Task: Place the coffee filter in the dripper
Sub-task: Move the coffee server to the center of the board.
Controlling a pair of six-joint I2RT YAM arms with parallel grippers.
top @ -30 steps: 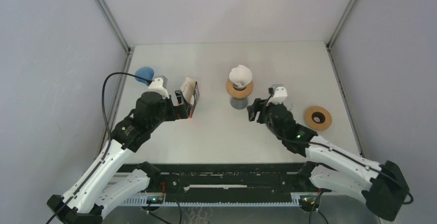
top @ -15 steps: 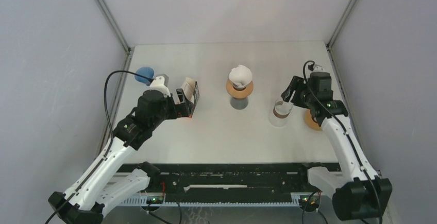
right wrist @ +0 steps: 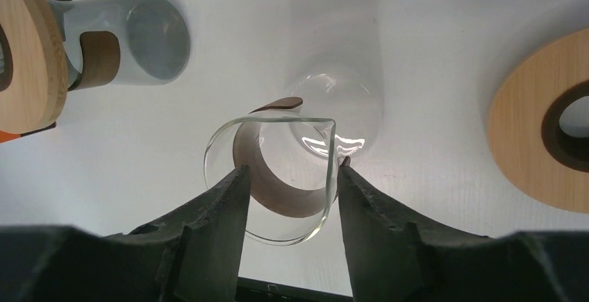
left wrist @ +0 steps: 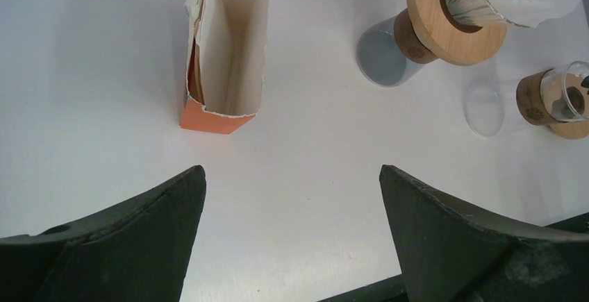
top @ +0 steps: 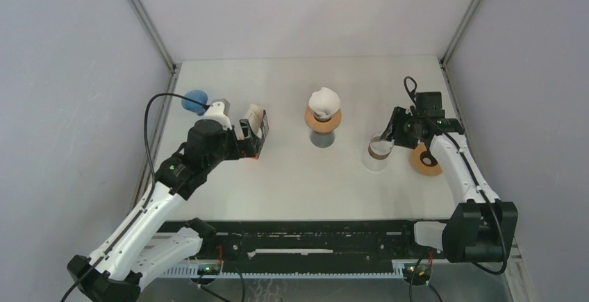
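the left arm reaches up from its base at the near left and bends at the elbow. its end effector hangs over the counter just short of the torn-open orange box. the jaws are spread wide and hold nothing.

the right arm rises along the right edge and turns inward at the wrist. it points its end effector leftward at a glass with a brown collar. from the right wrist, the two fingers sit one on each side of the glass rim, about half closed and right against it. i cannot tell whether they actually pinch it. a wooden ring lies just right of the glass, under the forearm.

the white filter sits in the wooden dripper on a grey stand, mid-counter, between the two end effectors and apart from both.
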